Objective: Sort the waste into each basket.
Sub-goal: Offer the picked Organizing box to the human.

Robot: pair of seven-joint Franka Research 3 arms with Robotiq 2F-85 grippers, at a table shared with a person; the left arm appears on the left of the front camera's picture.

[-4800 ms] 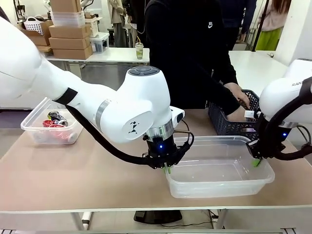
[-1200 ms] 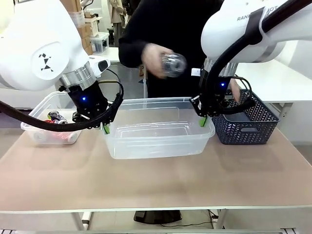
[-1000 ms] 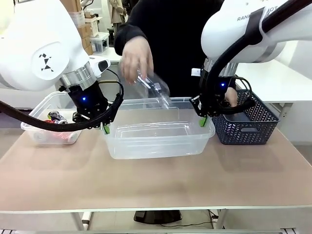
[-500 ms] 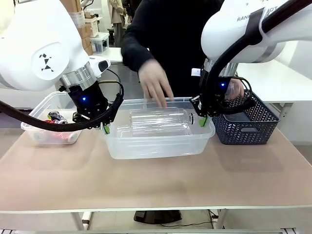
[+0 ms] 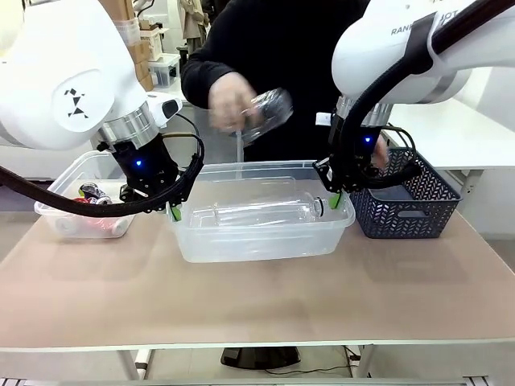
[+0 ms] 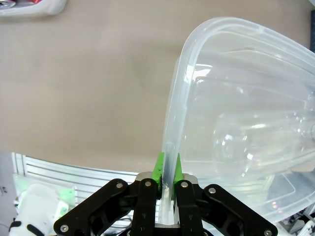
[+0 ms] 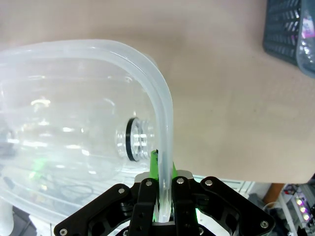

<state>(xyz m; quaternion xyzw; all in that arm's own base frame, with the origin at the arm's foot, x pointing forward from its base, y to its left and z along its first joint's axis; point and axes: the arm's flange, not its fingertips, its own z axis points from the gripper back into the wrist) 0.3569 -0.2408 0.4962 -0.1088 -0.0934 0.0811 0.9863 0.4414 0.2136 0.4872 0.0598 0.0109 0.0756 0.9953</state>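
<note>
Both robot hands are clamped on the rim of the large clear tub (image 5: 261, 241), one at each short end. Left hand (image 5: 172, 212) pinches the tub's left wall between its green pads (image 6: 158, 168), seen close in the left wrist view, where the rim runs straight down into the narrow gap. Right hand (image 5: 333, 199) grips the right wall the same way, its pads (image 7: 154, 162) pressed on either side of the thick rounded rim. The tub is held in the air over the tan surface (image 5: 257, 305).

Inside the tub a clear plastic bottle (image 5: 257, 214) lies on its side, its open neck with a dark ring pointing at the right hand. Above the tub's far edge, the person's hand (image 5: 228, 103) holds a second clear bottle (image 5: 264, 115), blurred, in the air.

To the left of the big tub, just beside the left hand, stands a smaller clear tub (image 5: 68, 211) holding red cans (image 5: 88, 201) and other shiny pieces. To the right, near the right hand, stands the dark blue lattice basket (image 5: 410, 211), where the person's other hand (image 5: 383, 157) is partly hidden behind the arm.
</note>
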